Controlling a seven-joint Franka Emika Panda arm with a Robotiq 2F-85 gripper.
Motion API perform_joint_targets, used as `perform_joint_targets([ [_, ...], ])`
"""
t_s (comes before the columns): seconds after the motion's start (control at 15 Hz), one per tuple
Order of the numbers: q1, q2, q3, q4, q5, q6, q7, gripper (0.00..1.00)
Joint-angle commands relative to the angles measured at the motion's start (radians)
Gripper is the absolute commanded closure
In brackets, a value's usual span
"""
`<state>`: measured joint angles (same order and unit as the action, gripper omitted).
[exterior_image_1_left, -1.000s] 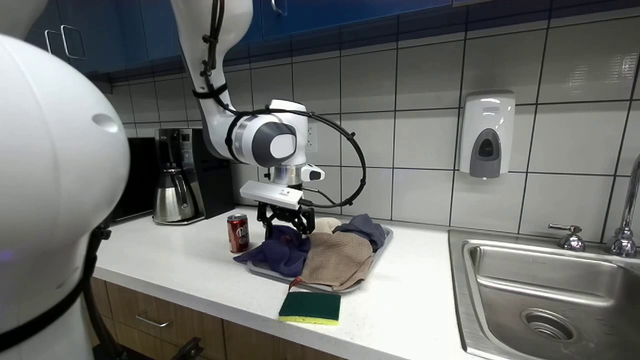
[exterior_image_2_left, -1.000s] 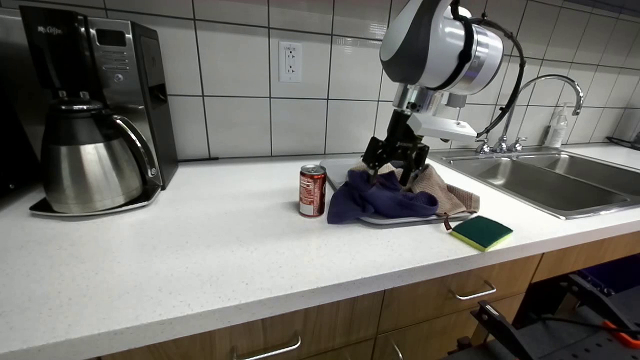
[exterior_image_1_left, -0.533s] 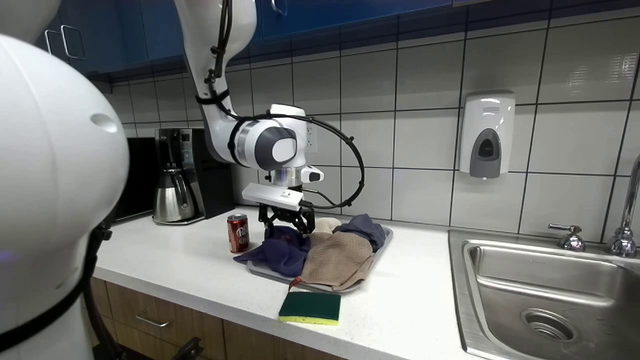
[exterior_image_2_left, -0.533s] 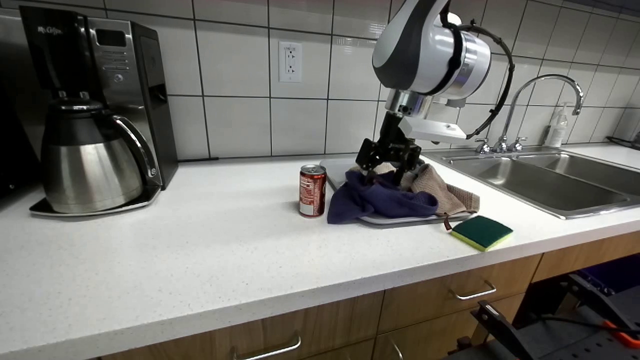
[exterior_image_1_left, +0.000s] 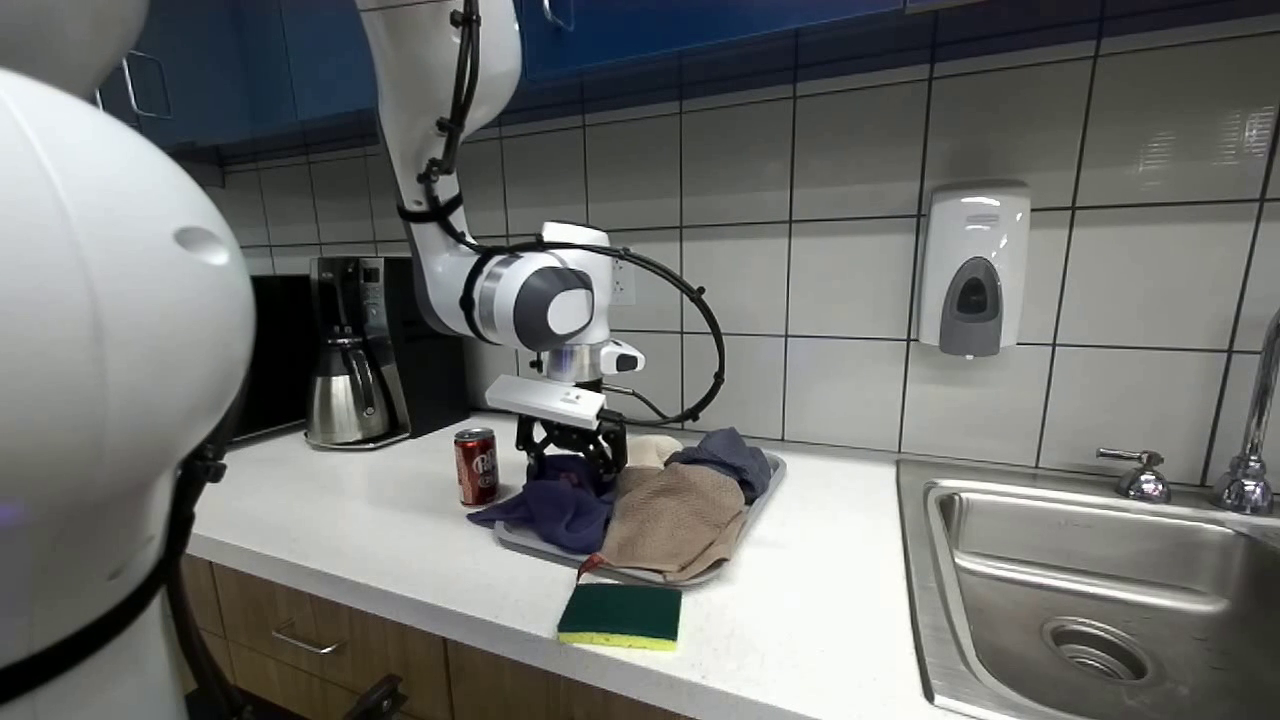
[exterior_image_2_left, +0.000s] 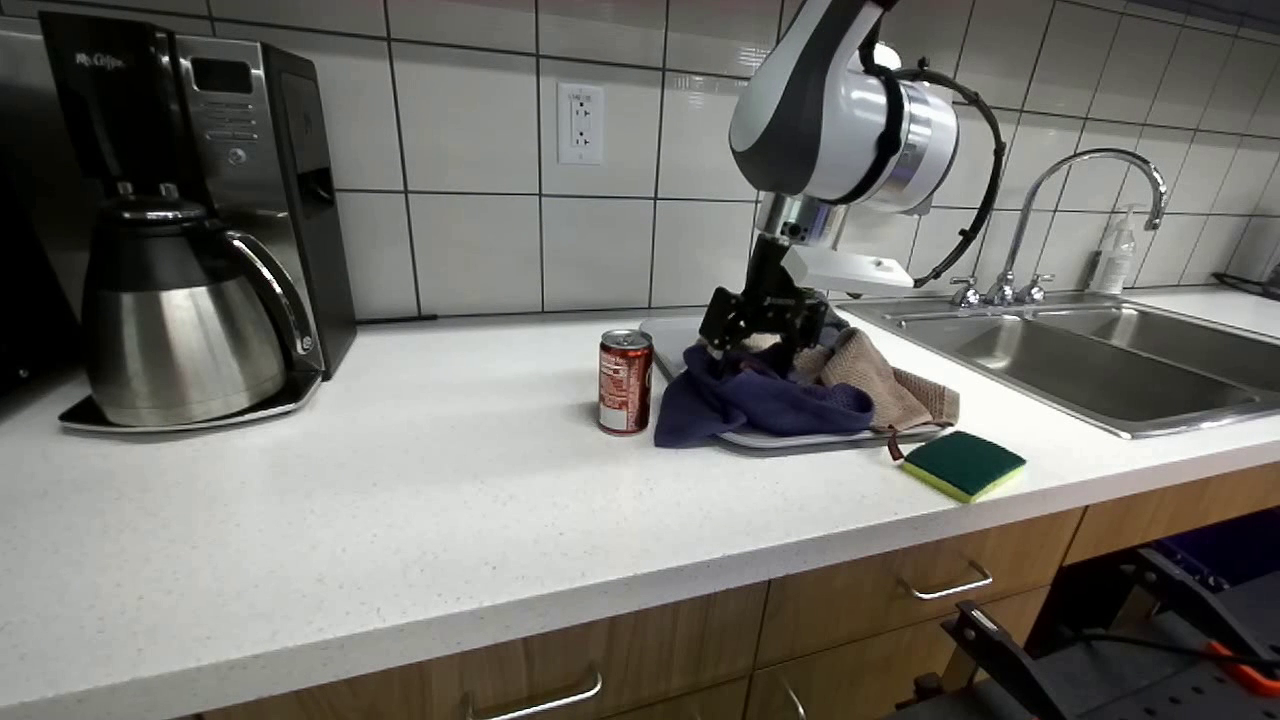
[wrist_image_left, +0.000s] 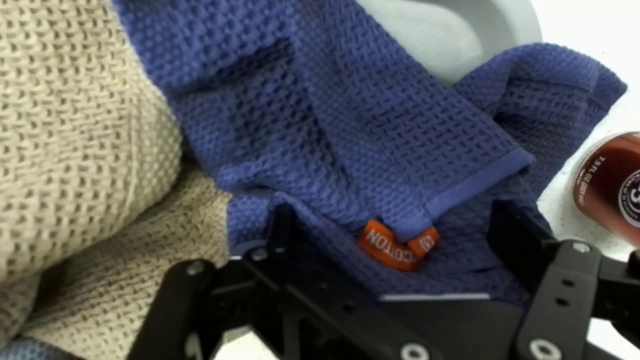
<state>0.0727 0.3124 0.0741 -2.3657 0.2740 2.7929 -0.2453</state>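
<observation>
Presently, surface (exterior_image_2_left: 400, 500) bears loaded tray (exterior_image_2_left: 675, 340); jaws released

The sink (exterior_image_1_left: 1005, 625) is set into the surface, well apart from the coffee maker (exterior_image_2_left: 245, 175). The tray carries the tan cloth (exterior_image_1_left: 672, 515) and the blue cloth (exterior_image_1_left: 563, 515), the latter's corner past the rim. The jaws stand wide, tips down at the blue cloth, its folds between them; contact cannot be confirmed. The sponge (exterior_image_1_left: 620, 610) lies green side up, near the tray. The can (exterior_image_2_left: 625, 385) stands upright, just beside the blue cloth. Wrist view: that cloth's orange label (wrist_image_left: 386, 249) shows between the jaws.
</observation>
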Motion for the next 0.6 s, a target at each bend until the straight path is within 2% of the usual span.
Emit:
perform_joint_targets([
  [0.0, -0.043, 0.028, 0.036, 0.024, -0.022, 0.001, 0.027, 0.00],
  [0.13, -0.050, 0.035, 0.039, 0.024, -0.021, 0.003, 0.026, 0.03],
  [0.2, -0.055, 0.037, 0.042, 0.024, -0.018, 0.004, 0.022, 0.26],
  [0.33, -0.072, 0.029, 0.050, 0.020, -0.005, -0.005, 0.014, 0.31],
  [0.53, -0.091, 0.020, 0.059, 0.015, -0.001, -0.005, 0.009, 0.55],
])
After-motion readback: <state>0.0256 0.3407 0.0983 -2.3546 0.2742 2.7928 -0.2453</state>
